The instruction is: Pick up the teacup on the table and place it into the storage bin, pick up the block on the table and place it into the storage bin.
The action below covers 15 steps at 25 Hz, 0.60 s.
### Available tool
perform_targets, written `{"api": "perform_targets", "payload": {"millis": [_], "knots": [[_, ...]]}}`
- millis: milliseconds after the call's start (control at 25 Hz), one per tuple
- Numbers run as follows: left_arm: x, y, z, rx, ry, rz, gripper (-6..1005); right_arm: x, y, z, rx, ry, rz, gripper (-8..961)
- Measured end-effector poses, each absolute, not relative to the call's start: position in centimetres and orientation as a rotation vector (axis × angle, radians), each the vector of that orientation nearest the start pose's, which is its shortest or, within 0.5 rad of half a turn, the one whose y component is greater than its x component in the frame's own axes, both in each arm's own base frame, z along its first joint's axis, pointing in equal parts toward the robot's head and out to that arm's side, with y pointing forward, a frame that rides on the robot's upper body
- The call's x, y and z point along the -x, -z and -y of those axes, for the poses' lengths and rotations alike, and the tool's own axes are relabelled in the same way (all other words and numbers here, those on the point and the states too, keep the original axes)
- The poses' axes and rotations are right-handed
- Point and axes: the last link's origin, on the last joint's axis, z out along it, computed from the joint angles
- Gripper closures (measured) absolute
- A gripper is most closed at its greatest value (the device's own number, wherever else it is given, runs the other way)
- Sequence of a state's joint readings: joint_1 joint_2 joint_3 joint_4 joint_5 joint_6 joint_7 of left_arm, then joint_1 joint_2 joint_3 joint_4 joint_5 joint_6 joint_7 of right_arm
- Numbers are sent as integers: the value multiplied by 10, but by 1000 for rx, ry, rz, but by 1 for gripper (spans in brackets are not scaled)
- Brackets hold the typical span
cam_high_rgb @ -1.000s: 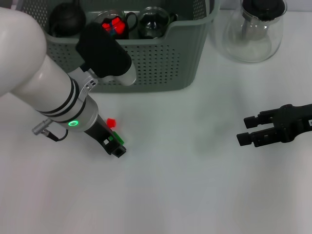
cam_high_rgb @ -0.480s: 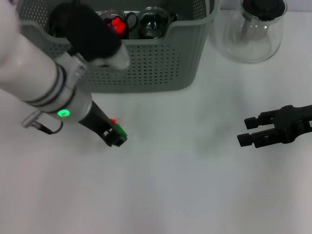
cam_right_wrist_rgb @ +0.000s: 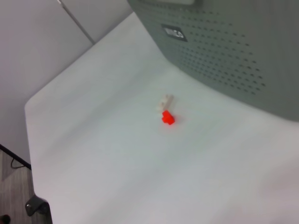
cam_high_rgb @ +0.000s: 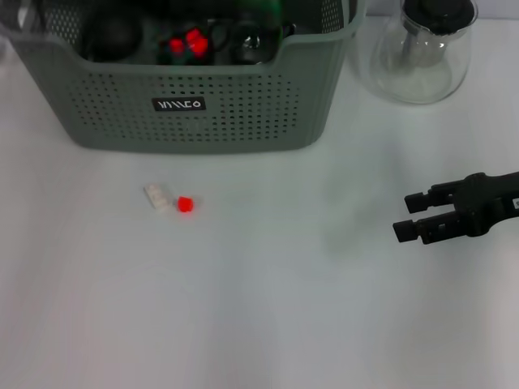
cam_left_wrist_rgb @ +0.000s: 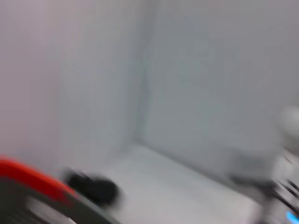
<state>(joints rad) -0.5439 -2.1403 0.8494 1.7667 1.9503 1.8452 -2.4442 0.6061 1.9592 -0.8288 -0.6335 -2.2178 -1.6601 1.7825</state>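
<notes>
The grey-green storage bin (cam_high_rgb: 203,105) stands at the back left of the table and fills one corner of the right wrist view (cam_right_wrist_rgb: 233,51). Inside it lie a glass teacup (cam_high_rgb: 250,44), red blocks (cam_high_rgb: 188,40) and a dark round pot (cam_high_rgb: 113,34). On the table in front of the bin rest a small red block (cam_high_rgb: 186,204) (cam_right_wrist_rgb: 167,117) and a white block (cam_high_rgb: 158,197) (cam_right_wrist_rgb: 166,100), close to each other. My right gripper (cam_high_rgb: 413,216) hovers open and empty at the right, far from both blocks. The left gripper is out of view.
A clear glass teapot with a black lid (cam_high_rgb: 422,49) stands to the right of the bin. In the right wrist view the table edge (cam_right_wrist_rgb: 32,154) runs beyond the blocks, with floor below it.
My left arm, which held a green block near the red one, has swung up and out of the head view. The white block now shows. The right gripper has not moved.
</notes>
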Motion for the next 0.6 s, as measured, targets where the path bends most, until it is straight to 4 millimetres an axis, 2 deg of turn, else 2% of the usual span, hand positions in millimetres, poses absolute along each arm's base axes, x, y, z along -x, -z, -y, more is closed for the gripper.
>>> {"api": "perform_targets", "payload": {"millis": [40,120,240,320,440,600], "knots": [[87,-119,-324,2677,591,651,591,-274,-15,-327,2933,-270,-1088,129],[79,-120,-350,2569,539,673,589,-274,-15,-327,2935,-270,-1086,129],[80,-110,-388,2446,336,747,587,-272,-15,-327,2942,-268,-1079,129],[86,-98,-414,2374,180,804,585,-271,-14,-328,2946,-265,-1075,128],[100,-77,-443,2320,-19,883,583,-271,-14,-329,2945,-262,-1071,128],[118,-59,-468,2282,-136,957,580,-270,-14,-330,2946,-259,-1070,128]]}}
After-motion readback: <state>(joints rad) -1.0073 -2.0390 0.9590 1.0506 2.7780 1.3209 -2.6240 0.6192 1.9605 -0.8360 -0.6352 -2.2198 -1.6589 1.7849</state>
